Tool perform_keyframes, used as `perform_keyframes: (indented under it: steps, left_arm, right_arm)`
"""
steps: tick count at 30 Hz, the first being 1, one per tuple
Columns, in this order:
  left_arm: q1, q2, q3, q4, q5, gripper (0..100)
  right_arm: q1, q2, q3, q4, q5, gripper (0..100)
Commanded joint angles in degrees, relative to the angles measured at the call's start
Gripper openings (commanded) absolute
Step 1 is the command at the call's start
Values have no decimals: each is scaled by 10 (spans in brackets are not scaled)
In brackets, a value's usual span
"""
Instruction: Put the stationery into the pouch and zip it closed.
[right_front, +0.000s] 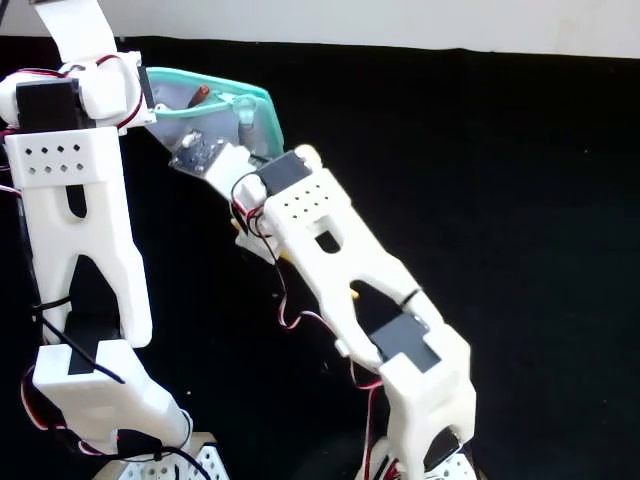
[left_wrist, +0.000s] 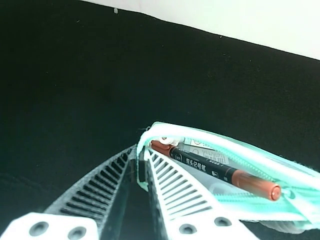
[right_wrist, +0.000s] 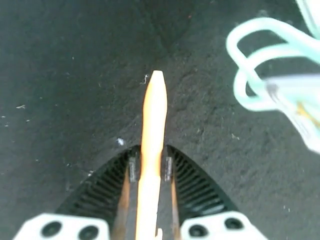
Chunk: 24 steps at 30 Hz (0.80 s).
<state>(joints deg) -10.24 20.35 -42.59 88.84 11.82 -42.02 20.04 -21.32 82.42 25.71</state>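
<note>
A mint-green pouch (left_wrist: 280, 172) lies open on the black table, and my left gripper (left_wrist: 141, 159) is shut on its end. Inside it rest a black marker with brown caps (left_wrist: 215, 168) and some white stationery (left_wrist: 200, 145). From above, the pouch (right_front: 225, 100) lies at the back left, with the left gripper (right_front: 150, 103) at its left edge. My right gripper (right_wrist: 150, 152) is shut on an orange pen (right_wrist: 153, 112), whose tip points out over the cloth. The pouch's mint zipper loop (right_wrist: 252, 70) hangs close beside the pen. The right arm (right_front: 310, 215) ends just in front of the pouch.
Black cloth (right_front: 500, 200) covers the table, with open room to the right. A white wall strip (right_front: 400, 20) runs along the far edge. The left arm (right_front: 75, 200) stands tall at the left side.
</note>
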Motion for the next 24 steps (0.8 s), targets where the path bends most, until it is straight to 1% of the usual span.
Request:
perform_keyframes:
  steps: [1,3,7,12,20,24]
  left_arm:
    - [0,31,4,2,-5,7]
    - [0,31,3,2,-5,7]
    - [0,31,3,2,-5,7]
    - [0,31,3,2,-5,7]
    - [0,31,3,2,-5,7]
    - [0,31,3,2,-5,7]
  right_arm:
    - [-2,-75,-13,1,-39,6]
    - [-3,-106,-14,-1,-61,6]
    - [-2,-157,-33,-47,-120,6]
    - [7,-174,-105,-72,-214,6]
    - [7,-173,-214,-73,-262,6]
    - [7,-172,-243,-121,-292,6]
